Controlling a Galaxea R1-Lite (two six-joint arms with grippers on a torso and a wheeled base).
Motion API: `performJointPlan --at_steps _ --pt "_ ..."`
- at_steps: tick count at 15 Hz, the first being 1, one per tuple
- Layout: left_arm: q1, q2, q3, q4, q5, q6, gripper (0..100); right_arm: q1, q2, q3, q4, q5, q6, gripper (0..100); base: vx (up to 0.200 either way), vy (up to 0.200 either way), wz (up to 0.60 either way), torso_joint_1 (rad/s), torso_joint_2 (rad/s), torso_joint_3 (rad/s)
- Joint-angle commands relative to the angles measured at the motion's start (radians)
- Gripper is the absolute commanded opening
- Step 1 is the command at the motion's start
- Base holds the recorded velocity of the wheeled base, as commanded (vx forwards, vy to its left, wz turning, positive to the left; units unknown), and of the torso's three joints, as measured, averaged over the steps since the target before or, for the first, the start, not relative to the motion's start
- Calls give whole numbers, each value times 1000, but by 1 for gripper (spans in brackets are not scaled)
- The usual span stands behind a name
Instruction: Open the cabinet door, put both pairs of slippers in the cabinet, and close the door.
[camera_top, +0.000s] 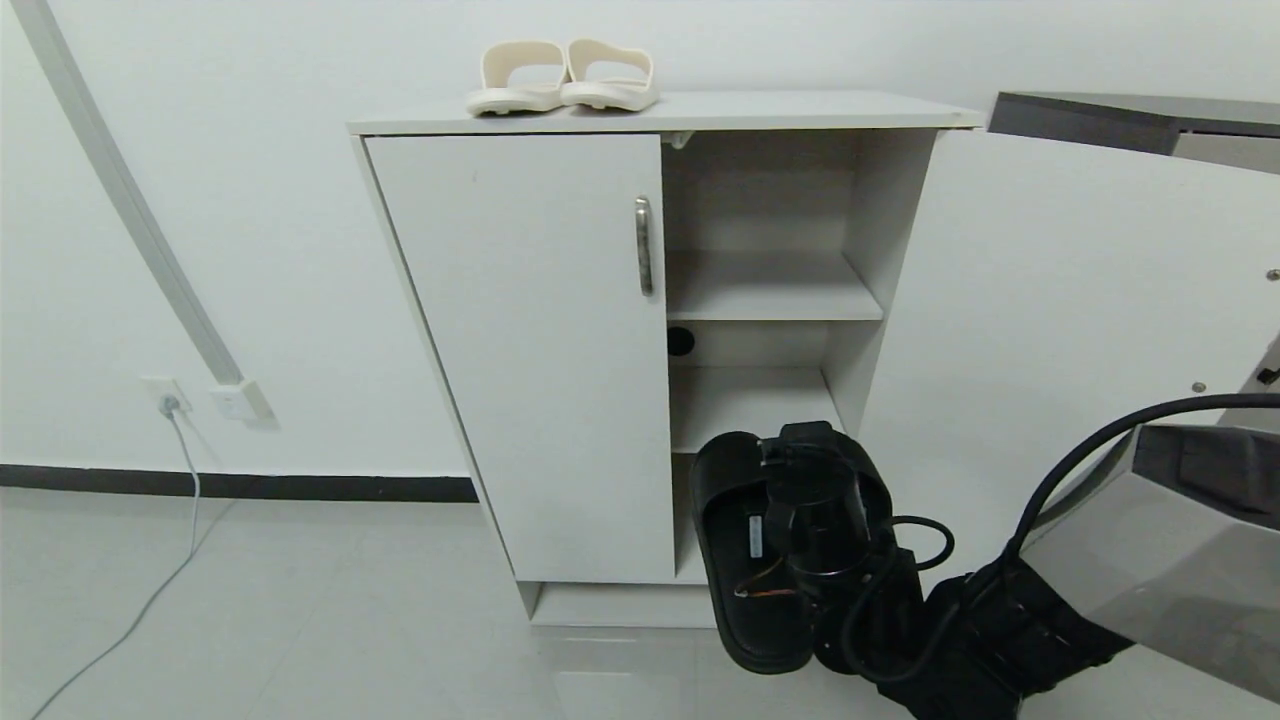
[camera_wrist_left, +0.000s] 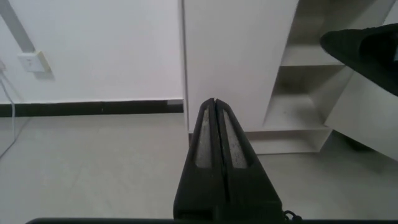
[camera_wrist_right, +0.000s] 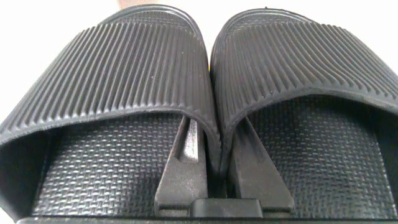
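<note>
Finding: the white laminate cabinet (camera_top: 800, 108) has its right-hand door (camera_top: 1050, 330) swung open. The right gripper (camera_wrist_right: 216, 134) is clamped on the adjoining straps of the pair of black ribbed rubber slippers (camera_top: 745, 560), held just before the lower open compartment. The left gripper (camera_wrist_left: 214, 124), fingers pressed together and empty, sits low, facing the cabinet. The pair of cream moulded slippers (camera_top: 563, 78) rests on the cabinet top. Step in hand: stowing the first pair. The next move calls for carrying it onto the middle shelf (camera_top: 745, 400), clear of the edge, before release.
</note>
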Motion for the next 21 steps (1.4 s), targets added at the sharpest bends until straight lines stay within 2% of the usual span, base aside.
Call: performJointPlan --at_steps 1,16,21 --pt "-1 2 0 0 0 0 0 -5 19 -2 0 3 6 0 0 0 0 0 0 0" --pt "-1 2 0 0 -1 1 0 -20 63 -7 -22 5 10 0 0 0 0 0 0 0" --pt "1 2 0 0 -3 3 0 -20 76 -7 -51 7 9 0 0 0 0 2 1 -159"
